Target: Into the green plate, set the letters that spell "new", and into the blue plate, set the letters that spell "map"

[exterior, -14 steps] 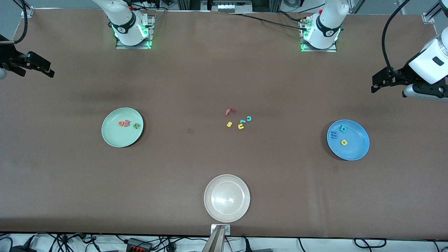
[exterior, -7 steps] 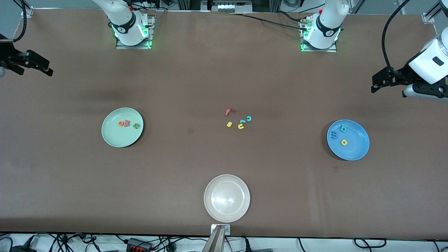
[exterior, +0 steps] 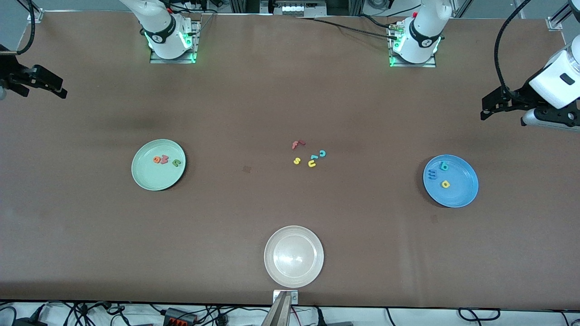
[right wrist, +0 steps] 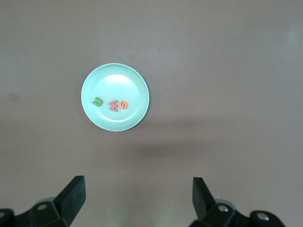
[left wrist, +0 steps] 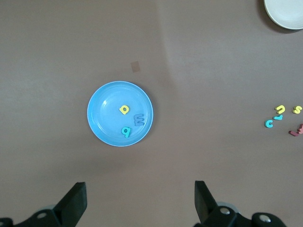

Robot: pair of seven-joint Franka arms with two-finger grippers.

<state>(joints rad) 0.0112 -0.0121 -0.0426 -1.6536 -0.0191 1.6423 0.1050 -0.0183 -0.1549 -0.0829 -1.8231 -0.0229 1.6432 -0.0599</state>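
The green plate [exterior: 154, 179] holds the orange "e" [exterior: 157, 159], red-pink "w" [exterior: 164, 159] and green "n" [exterior: 176, 163]. The blue plate [exterior: 462, 190] holds the blue "m" [exterior: 432, 174], teal "p" [exterior: 444, 166] and yellow "a" [exterior: 445, 184]. My right gripper [exterior: 61, 88] hangs open and empty high over the right arm's end of the table, looking down on the green plate [right wrist: 113, 80]. My left gripper [exterior: 485, 111] hangs open and empty over the left arm's end, with the blue plate [left wrist: 102, 113] below it.
Loose letters lie mid-table: a red "f" [exterior: 297, 144], a teal "c" [exterior: 322, 153], a yellow "s" [exterior: 297, 160], a yellow "u" [exterior: 311, 164]. A cream-white plate [exterior: 294, 256] sits near the table's front edge.
My right gripper has drifted slightly outward toward the right arm's end of the table. The left arm, the plates and the letters have not moved.
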